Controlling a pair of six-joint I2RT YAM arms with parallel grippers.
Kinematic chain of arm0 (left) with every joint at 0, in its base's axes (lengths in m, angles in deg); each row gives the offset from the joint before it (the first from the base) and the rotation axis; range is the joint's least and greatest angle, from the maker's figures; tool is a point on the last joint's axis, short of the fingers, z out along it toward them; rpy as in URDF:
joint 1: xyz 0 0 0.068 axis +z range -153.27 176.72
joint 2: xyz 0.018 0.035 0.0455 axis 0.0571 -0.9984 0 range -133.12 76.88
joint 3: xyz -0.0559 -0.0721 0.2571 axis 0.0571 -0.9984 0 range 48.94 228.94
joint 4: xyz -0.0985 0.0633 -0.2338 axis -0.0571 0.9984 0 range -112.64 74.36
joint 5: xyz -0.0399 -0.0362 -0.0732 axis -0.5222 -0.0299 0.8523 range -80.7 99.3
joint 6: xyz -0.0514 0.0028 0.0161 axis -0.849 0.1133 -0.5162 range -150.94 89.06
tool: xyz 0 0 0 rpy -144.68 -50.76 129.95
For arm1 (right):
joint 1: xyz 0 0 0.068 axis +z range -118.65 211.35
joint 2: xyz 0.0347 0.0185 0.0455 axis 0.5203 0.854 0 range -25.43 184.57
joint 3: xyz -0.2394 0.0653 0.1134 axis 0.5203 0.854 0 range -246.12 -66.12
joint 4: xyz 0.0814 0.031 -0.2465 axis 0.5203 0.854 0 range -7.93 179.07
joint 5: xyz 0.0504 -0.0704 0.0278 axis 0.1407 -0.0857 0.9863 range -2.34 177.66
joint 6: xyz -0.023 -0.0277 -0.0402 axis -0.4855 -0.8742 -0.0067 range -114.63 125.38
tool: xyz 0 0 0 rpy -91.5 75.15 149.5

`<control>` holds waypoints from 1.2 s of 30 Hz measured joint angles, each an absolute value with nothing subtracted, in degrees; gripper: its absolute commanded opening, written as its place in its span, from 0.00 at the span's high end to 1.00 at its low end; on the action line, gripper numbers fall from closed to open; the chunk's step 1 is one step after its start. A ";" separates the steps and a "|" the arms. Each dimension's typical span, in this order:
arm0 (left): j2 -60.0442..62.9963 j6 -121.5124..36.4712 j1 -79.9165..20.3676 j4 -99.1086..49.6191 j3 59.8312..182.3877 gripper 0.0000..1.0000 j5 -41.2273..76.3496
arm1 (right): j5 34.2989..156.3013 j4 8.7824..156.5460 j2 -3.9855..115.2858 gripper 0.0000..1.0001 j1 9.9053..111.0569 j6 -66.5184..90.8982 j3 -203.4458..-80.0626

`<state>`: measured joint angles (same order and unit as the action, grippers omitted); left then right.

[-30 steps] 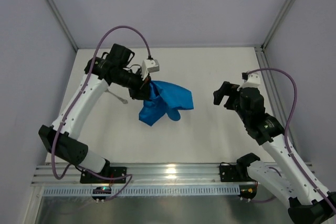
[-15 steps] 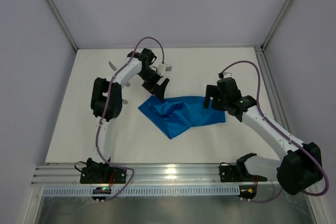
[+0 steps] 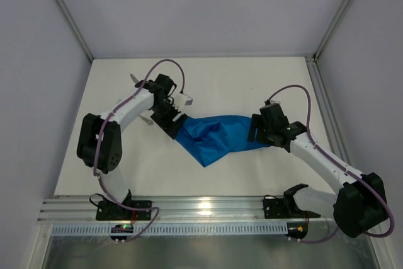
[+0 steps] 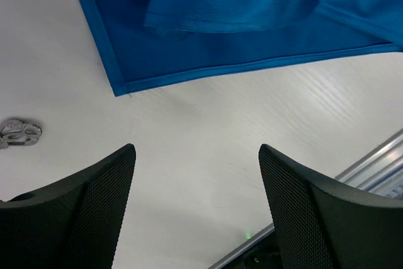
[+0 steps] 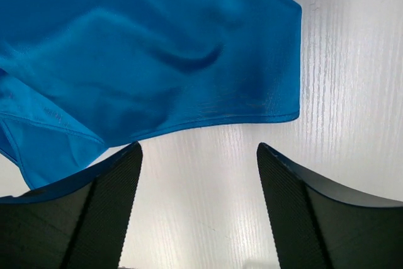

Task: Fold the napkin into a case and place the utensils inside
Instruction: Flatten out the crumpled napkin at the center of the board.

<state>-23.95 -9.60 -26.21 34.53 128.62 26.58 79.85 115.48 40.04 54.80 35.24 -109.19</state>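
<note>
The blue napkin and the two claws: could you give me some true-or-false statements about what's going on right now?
1. The napkin lies rumpled on the table, not as a neat pouch. True.
2. The left gripper is clamped on the cloth. False: its jaws stand open over bare table, just short of the napkin's corner.
3. The right gripper is open and holds nothing. True.
4. The cutlery is tucked inside the napkin. False: a silver utensil lies on bare table beside it.

I can read nothing here: no words, labels, brands or numbers show on the napkin (image 3: 217, 135) ahead of my left pincer (image 4: 195, 152) or the table (image 3: 252, 86) beneath it.
</note>
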 measured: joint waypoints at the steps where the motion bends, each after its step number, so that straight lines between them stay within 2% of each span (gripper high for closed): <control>1: -25.35 -9.97 -26.17 34.18 127.96 0.24 25.22 | 80.06 115.56 39.89 0.28 54.80 35.46 -108.86; 7: -33.29 -13.03 -25.84 29.89 127.79 0.40 21.90 | 81.97 114.36 38.88 0.46 58.16 35.66 -108.62; 11: -33.53 -14.43 -25.49 26.70 127.75 0.42 21.90 | 82.27 110.91 38.25 0.55 65.92 35.33 -108.75; 17: -33.94 -15.59 -25.27 23.88 127.75 0.38 21.29 | 82.29 106.23 44.76 0.55 73.79 35.48 -110.76; 19: -34.64 -15.70 -25.27 23.23 127.75 0.35 20.87 | 82.25 104.57 47.84 0.54 75.36 35.48 -111.53; 23: -35.63 -15.81 -25.25 22.68 128.05 0.35 20.22 | 81.77 101.82 53.13 0.50 77.83 35.40 -112.73; 27: -36.98 -15.85 -25.19 23.12 129.76 0.47 19.80 | 81.48 100.11 56.98 0.41 78.77 35.33 -114.04; 29: -37.53 -15.54 -25.01 23.55 130.54 0.57 20.06 | 80.92 99.78 57.94 0.39 78.77 35.61 -114.48; 31: -37.88 -15.41 -24.81 24.38 131.02 0.86 21.29 | 80.26 99.65 58.40 0.38 78.75 35.90 -114.57; 32: -38.07 -15.00 -24.75 25.21 131.18 0.96 21.77 | 79.87 99.74 58.64 0.38 78.75 36.10 -114.59; 33: -38.29 -14.41 -24.73 26.35 131.22 1.00 22.60 | 79.47 99.98 58.90 0.38 78.77 36.36 -114.61; 36: -38.34 -13.29 -24.73 29.65 131.22 1.00 25.07 | 78.36 101.51 59.19 0.34 78.77 37.41 -114.61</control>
